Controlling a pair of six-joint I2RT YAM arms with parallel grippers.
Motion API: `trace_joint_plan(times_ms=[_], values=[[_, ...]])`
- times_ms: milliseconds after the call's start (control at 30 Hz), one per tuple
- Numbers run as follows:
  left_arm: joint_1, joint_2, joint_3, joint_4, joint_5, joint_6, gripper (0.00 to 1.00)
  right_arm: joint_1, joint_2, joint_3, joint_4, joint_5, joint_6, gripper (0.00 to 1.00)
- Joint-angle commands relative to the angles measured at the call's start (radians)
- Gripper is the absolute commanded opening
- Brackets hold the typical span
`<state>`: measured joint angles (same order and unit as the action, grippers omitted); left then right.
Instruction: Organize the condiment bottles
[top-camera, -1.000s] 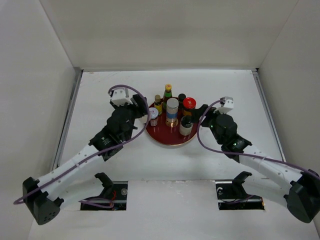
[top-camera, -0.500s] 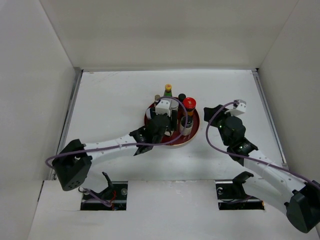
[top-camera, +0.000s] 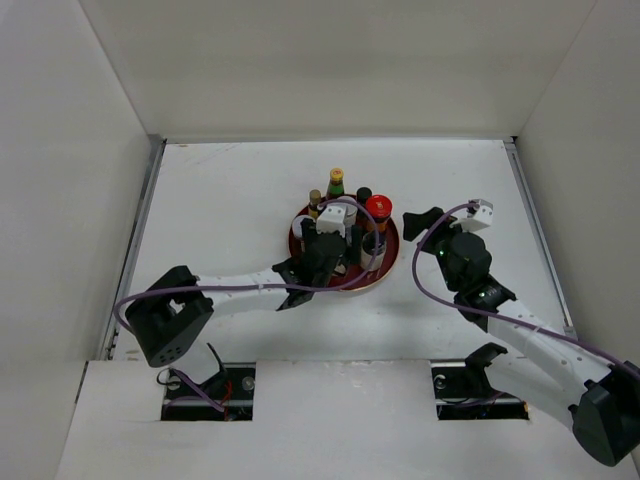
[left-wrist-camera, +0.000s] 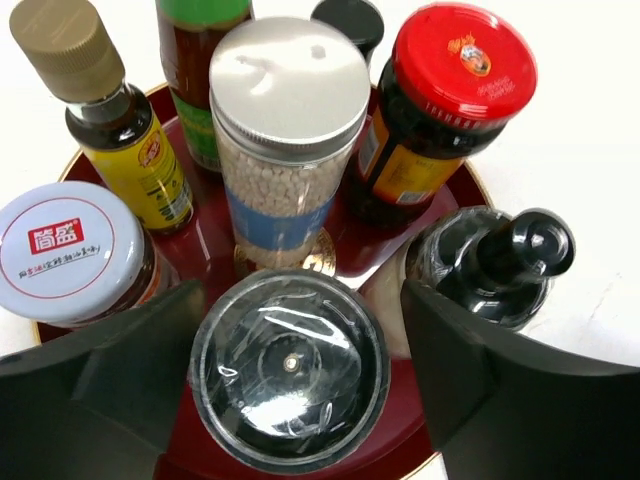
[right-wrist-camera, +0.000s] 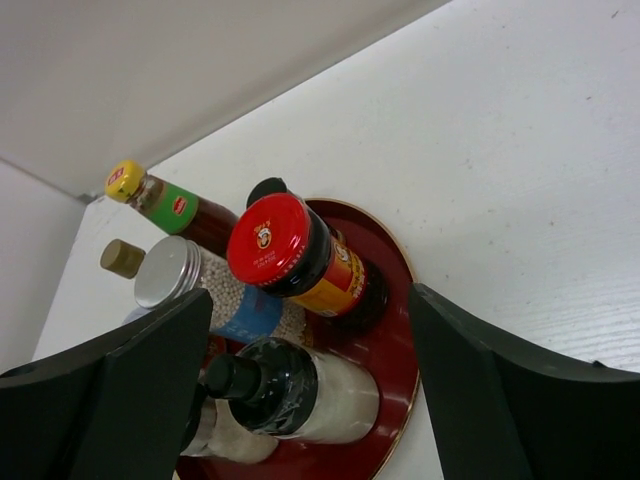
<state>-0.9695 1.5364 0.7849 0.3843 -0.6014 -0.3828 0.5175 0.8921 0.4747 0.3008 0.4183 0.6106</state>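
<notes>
Several condiment bottles stand on a dark red round tray (top-camera: 385, 268). My left gripper (top-camera: 335, 252) is over the tray's front and points nearer level than down. In the left wrist view it (left-wrist-camera: 300, 400) is open, with a jaw on either side of a black-capped shaker (left-wrist-camera: 290, 368). Around it are a white-capped jar (left-wrist-camera: 65, 250), a gold-capped yellow bottle (left-wrist-camera: 140, 165), a silver-capped jar of white beads (left-wrist-camera: 288, 85), a red-capped jar (left-wrist-camera: 463, 65) and a knob-capped shaker (left-wrist-camera: 520, 255). My right gripper (top-camera: 408, 228) is open and empty, just right of the tray.
The right wrist view shows the red-capped jar (right-wrist-camera: 268, 240), a yellow-capped bottle with a green neck (right-wrist-camera: 127, 180) and the knob-capped shaker (right-wrist-camera: 300, 395) on the tray (right-wrist-camera: 400, 360). White walls enclose the table (top-camera: 220, 190) at the back and sides.
My left arm has swung from the tray's left side to over its front, jaws now around the black-capped shaker. My right gripper has drawn back a little to the right.
</notes>
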Motion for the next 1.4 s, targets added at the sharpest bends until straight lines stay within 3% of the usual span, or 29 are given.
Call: trace_joint_plan(times_ms=[0, 67, 233, 333, 467, 567, 633, 700, 800, 900, 967, 1100, 1167, 1267, 1367], values=[[0.001, -0.051, -0.01, 0.105, -0.02, 0.004, 0.88, -0.001, -0.005, 0.004, 0.054, -0.004, 0.009, 0.87], [0.007, -0.071, -0.012, 0.096, -0.02, 0.005, 1.0, -0.001, -0.013, 0.002, 0.054, 0.0, 0.006, 0.9], [-0.004, -0.237, -0.022, 0.057, -0.047, 0.108, 1.0, -0.004, -0.016, -0.001, 0.054, -0.003, 0.009, 0.96], [0.01, -0.372, -0.065, 0.065, -0.173, 0.183, 1.0, -0.009, -0.018, -0.004, 0.054, 0.007, 0.011, 1.0], [0.12, -0.528, -0.192, 0.09, -0.253, 0.142, 1.0, -0.017, -0.041, -0.016, 0.052, 0.013, 0.028, 1.0], [0.247, -0.591, -0.286, 0.059, -0.192, -0.046, 1.0, -0.035, -0.053, -0.03, 0.055, 0.028, 0.043, 0.81], [0.361, -0.604, -0.309, -0.01, -0.088, -0.192, 1.0, -0.05, -0.05, -0.034, 0.052, 0.024, 0.064, 0.51], [0.468, -0.598, -0.322, -0.063, 0.018, -0.298, 1.0, -0.064, -0.048, -0.036, 0.043, 0.02, 0.075, 0.35], [0.57, -0.564, -0.303, -0.132, 0.071, -0.367, 1.0, -0.096, -0.047, -0.036, 0.024, 0.033, 0.092, 0.26], [0.593, -0.529, -0.265, -0.208, 0.069, -0.377, 1.0, -0.158, -0.01, -0.033, 0.017, 0.008, 0.138, 0.25], [0.59, -0.507, -0.257, -0.223, 0.054, -0.38, 1.0, -0.199, 0.008, -0.025, 0.011, -0.025, 0.172, 0.3], [0.575, -0.469, -0.248, -0.24, 0.046, -0.383, 1.0, -0.286, 0.039, -0.028, 0.023, -0.047, 0.277, 0.7], [0.567, -0.464, -0.256, -0.24, 0.046, -0.383, 1.0, -0.316, 0.067, -0.027, 0.032, -0.05, 0.305, 0.83], [0.568, -0.463, -0.268, -0.226, 0.048, -0.383, 1.0, -0.356, 0.105, -0.048, 0.076, -0.052, 0.334, 0.92], [0.558, -0.47, -0.273, -0.22, 0.042, -0.38, 1.0, -0.368, 0.126, -0.094, 0.136, -0.047, 0.336, 0.93]])
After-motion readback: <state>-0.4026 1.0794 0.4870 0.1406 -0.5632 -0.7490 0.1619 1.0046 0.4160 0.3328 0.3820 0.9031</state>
